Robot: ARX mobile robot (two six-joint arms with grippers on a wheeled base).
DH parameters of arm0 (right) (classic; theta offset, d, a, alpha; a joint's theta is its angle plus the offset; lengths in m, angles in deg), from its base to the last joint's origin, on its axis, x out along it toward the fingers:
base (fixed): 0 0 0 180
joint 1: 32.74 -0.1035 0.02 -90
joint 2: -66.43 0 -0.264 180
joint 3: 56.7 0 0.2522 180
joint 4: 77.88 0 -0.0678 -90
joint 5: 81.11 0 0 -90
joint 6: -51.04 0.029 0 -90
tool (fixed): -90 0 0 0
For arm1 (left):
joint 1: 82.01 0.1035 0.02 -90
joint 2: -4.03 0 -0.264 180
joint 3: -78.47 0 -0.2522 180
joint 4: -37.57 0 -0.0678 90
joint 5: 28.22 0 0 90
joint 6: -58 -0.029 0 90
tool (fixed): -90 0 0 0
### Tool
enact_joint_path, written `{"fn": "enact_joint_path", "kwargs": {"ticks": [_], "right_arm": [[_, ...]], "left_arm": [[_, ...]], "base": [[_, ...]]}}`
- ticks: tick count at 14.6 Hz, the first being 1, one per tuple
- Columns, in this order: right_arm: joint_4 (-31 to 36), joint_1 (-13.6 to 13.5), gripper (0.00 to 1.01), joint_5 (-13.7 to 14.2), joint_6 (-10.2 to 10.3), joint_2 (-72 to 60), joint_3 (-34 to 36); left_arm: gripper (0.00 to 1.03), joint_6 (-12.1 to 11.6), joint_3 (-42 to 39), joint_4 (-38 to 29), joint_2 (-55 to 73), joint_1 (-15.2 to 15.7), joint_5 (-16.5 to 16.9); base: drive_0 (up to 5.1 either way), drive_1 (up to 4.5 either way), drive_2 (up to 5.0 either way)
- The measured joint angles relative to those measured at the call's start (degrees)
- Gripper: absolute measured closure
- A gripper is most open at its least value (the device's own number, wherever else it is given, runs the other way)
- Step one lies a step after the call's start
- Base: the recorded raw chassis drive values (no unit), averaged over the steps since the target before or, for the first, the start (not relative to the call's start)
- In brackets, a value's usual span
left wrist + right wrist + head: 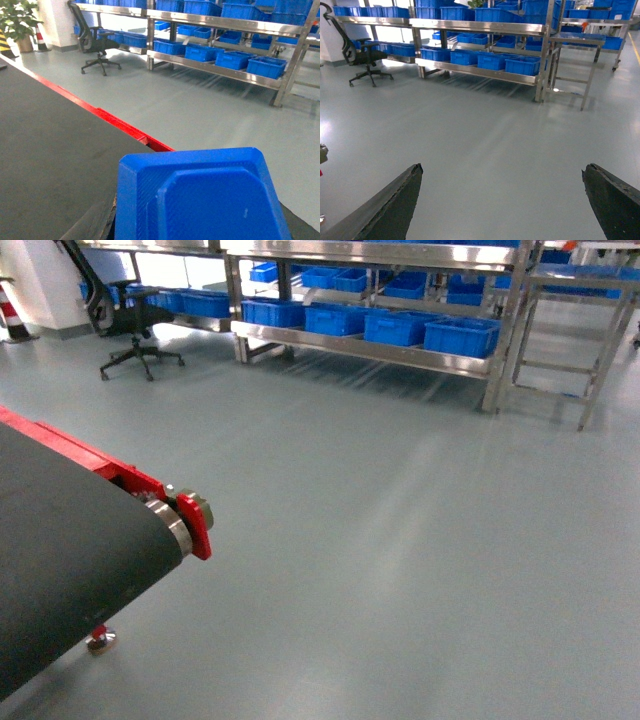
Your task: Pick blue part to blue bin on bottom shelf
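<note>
Presently the left gripper is carrying the blue part (200, 197), grip unverifiable, right gripper (502, 200) hanging released; next, crossing the floor to the bottom-shelf bins (400, 328).

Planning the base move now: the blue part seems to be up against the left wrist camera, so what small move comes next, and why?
Probably roll the base forward toward the shelf. The blue part fills the bottom of the left wrist view, over the conveyor belt. The blue bins on the bottom shelf lie across open floor, beyond reach. The right gripper is open and empty.
</note>
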Motion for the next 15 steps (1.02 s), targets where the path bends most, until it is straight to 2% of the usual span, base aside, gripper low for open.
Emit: {"fn": "enact_joint_path", "kwargs": {"ticks": [15], "right_arm": [[0.02, 0.00, 0.03, 0.00, 0.00, 0.00, 0.00]], "left_arm": [[0.59, 0.00, 0.00, 0.00, 0.00, 0.00, 0.00]], "base": [[-1.6, -1.61, -1.6]]}}
